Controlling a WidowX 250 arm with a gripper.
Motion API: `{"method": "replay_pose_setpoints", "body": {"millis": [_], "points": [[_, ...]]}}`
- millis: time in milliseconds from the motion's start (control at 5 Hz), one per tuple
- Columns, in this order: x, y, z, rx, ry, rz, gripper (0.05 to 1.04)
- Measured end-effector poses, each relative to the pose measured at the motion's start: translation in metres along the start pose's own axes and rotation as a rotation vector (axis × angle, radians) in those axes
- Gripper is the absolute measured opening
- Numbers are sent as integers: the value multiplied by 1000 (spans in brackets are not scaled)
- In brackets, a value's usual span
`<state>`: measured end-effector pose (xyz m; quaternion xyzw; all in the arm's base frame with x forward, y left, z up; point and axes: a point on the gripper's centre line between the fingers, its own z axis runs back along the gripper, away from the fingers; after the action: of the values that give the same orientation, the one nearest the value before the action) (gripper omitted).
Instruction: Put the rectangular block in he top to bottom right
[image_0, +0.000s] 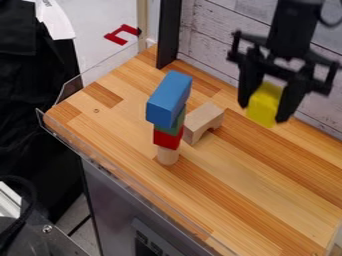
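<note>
Pincer (263, 112) holds yellow block (266, 100) above wooden counter (267, 172).

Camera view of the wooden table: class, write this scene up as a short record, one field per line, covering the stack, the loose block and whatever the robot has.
stack, bottom to top: pale wooden cylinder, red block, green block, blue block
top piece: blue block, long and rectangular
loose block: plain wooden arch, beside the stack
arch touching stack: cannot tell
robot: black gripper at the upper right
held: yellow block, between the jaws
surface: wooden table with light and darker strips
</note>
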<state>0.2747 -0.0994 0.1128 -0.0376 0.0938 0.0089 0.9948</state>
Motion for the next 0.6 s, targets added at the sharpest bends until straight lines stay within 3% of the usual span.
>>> {"method": "replay_pose_setpoints", "body": {"millis": [200,600], "points": [[10,-5,-17,-26,-1,6,574],[24,-17,-52,-4,100,-27,574]]}}
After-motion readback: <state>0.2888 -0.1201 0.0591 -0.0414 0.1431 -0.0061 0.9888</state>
